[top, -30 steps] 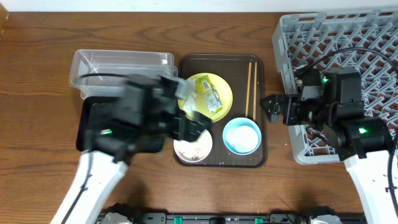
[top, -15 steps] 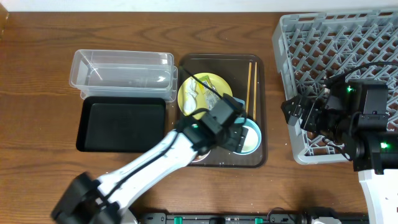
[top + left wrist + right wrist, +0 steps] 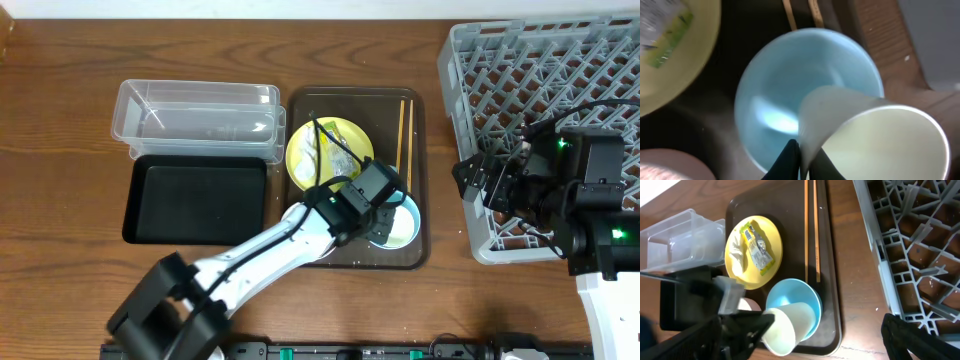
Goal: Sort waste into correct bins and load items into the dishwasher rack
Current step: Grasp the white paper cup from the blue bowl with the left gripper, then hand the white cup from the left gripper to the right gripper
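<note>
One rim pinch carries everything: our left gripper clamps the white bowl, tilted above the light-blue bowl. We should lift clear before swinging. Our right gripper is parted.

Robot lab bench: wooden table

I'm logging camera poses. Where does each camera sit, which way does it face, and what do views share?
Overhead: above the table, looking straight down at tub, black tray, brown tray and rack; left arm and right arm show.
Left wrist: on the left arm, close over the blue bowl, facing down; its fingers pinch the white bowl.
Right wrist: on the right arm beside the rack, facing down towards the brown tray; one own finger shows.
Shared: both wrist views show both bowls, plate, chopsticks.
</note>
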`<move>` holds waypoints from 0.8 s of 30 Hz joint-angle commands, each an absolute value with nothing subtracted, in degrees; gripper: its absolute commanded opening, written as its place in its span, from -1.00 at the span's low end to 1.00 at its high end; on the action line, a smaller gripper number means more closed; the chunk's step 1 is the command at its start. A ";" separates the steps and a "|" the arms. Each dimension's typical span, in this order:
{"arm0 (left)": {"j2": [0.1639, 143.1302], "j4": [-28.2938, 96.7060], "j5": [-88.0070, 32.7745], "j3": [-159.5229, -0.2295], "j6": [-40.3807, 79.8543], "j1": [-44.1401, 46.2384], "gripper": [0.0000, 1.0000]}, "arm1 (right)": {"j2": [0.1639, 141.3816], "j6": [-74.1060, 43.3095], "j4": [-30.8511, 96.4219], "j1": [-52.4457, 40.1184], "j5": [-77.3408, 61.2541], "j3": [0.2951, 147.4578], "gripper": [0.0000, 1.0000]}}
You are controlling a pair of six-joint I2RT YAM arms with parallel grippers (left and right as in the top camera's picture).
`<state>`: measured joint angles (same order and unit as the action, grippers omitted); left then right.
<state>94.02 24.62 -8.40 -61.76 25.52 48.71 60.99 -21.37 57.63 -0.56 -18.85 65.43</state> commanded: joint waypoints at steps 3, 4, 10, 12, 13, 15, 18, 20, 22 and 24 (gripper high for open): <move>84.33 26.74 -14.24 -63.35 25.61 42.57 -0.87 | 60.75 -12.88 55.88 -0.08 -24.93 66.41 0.98; 82.63 26.76 -19.27 -63.35 25.56 39.99 -0.88 | 60.75 -10.74 55.05 -0.08 -27.66 66.39 0.99; 77.56 24.60 -60.62 -63.35 20.53 22.35 -0.88 | 61.06 -0.54 48.69 -0.73 -50.72 66.39 0.97; 77.60 23.88 -72.23 -63.35 20.38 18.15 -0.87 | 61.63 0.89 46.13 -2.31 -55.66 66.37 0.96; 77.62 23.86 -75.94 -63.35 20.38 16.93 -0.87 | 61.91 1.06 45.04 -3.16 -57.23 66.37 0.97; 77.62 23.83 -81.95 -63.35 20.38 15.11 -0.88 | 62.89 1.41 41.52 -6.44 -60.60 66.37 0.96; 77.62 23.81 -85.62 -63.35 20.36 14.41 -0.87 | 64.20 1.41 37.01 -11.05 -63.31 66.37 0.94; 77.62 23.66 -86.41 -63.35 20.36 14.41 -0.88 | 65.01 1.41 34.92 -13.82 -64.14 66.37 0.91; 77.62 23.62 -86.56 -63.35 20.38 14.41 -0.87 | 65.65 1.41 34.06 -16.14 -63.83 66.37 0.85; 77.62 23.62 -86.56 -63.35 20.38 14.41 -0.87 | 66.30 1.37 34.06 -17.78 -62.72 66.37 0.72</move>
